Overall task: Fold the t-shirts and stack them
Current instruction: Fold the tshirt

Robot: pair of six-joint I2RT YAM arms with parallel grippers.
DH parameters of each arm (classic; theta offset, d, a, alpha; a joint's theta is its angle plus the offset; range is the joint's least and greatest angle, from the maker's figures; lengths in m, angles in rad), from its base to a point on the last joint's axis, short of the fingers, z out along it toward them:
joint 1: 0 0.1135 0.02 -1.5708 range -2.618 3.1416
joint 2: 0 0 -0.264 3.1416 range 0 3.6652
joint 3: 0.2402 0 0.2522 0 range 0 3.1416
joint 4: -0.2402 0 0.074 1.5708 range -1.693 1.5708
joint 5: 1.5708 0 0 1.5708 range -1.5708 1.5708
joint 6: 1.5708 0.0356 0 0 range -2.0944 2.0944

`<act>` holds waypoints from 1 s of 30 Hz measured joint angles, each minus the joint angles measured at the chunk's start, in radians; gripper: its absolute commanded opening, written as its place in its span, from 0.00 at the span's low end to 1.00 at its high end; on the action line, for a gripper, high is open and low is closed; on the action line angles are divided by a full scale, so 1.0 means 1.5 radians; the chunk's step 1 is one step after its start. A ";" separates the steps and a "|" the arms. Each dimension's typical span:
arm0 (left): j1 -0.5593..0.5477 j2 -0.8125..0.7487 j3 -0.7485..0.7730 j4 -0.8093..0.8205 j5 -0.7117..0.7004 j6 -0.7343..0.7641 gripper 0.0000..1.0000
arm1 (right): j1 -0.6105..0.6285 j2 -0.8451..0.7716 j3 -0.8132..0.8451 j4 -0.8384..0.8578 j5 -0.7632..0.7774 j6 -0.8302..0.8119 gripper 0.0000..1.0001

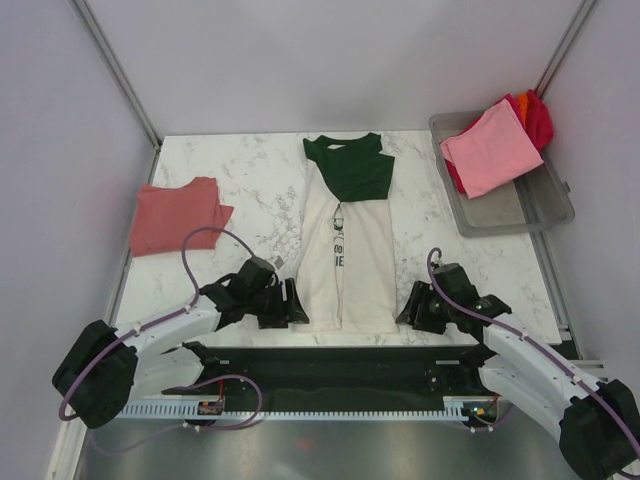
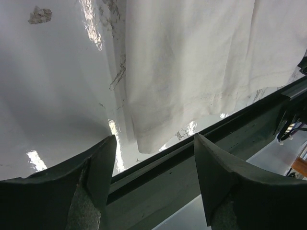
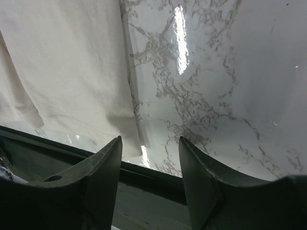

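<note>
Left pincer (image 2: 153, 143) and right pincer (image 3: 149, 143), both spread, flank the cream t-shirt (image 1: 350, 275); only overhead shows its green upper part.

Shirts laid across the bench (image 1: 250, 190), a hand on each side of the near hem.
The long shirt (image 1: 350, 270) runs down the middle with its green shoulders at the far end. A second shirt (image 1: 175, 215) lies well left. The tray (image 1: 520, 215) at far right holds a heap of shirts (image 1: 495, 148). The left hand (image 1: 295, 303) and right hand (image 1: 408, 308) flank the long shirt's near end.

cream t-shirt (image 1: 347, 275) collar in its green upper part (image 1: 350, 167), chest print (image 1: 340, 240) unreadable
</note>
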 measured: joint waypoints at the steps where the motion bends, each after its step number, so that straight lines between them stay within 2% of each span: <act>1: 0.000 0.002 -0.004 0.007 0.002 -0.001 0.72 | 0.000 0.002 -0.003 0.007 -0.007 0.002 0.58; 10: -0.001 0.012 -0.020 0.044 0.012 -0.012 0.60 | 0.012 0.022 -0.014 0.049 -0.046 0.014 0.54; 13: -0.001 0.017 -0.021 0.044 0.014 -0.014 0.60 | 0.020 0.041 -0.014 0.069 -0.056 0.017 0.52; 16: -0.001 0.018 -0.021 0.047 0.016 -0.014 0.62 | 0.031 0.060 -0.014 0.091 -0.065 0.020 0.47; 18: -0.001 0.022 -0.021 0.052 0.018 -0.015 0.61 | 0.037 0.070 -0.014 0.101 -0.065 0.021 0.38; 19: -0.001 0.024 -0.021 0.055 0.019 -0.015 0.56 | 0.040 0.076 -0.014 0.104 -0.066 0.023 0.34; 21: -0.002 0.031 -0.021 0.061 0.020 -0.016 0.51 | 0.043 0.083 -0.014 0.107 -0.064 0.022 0.20; 22: -0.002 0.036 -0.021 0.062 0.021 -0.017 0.42 | 0.046 0.087 -0.015 0.107 -0.062 0.021 0.14; 23: -0.002 0.039 -0.021 0.064 0.022 -0.019 0.36 | 0.048 0.089 -0.016 0.106 -0.061 0.022 0.03; 24: -0.002 0.042 -0.021 0.064 0.022 -0.020 0.26 | 0.050 0.091 -0.016 0.106 -0.062 0.021 0.00; 25: -0.002 0.044 -0.021 0.064 0.022 -0.022 0.08 | 0.052 0.091 -0.016 0.106 -0.061 0.021 0.00; 26: -0.002 0.044 -0.021 0.064 0.023 -0.025 0.04 | 0.054 0.091 -0.016 0.107 -0.062 0.022 0.00; 30: -0.003 0.044 -0.022 0.064 0.022 -0.023 0.04 | 0.062 0.087 -0.016 0.104 -0.061 0.021 0.00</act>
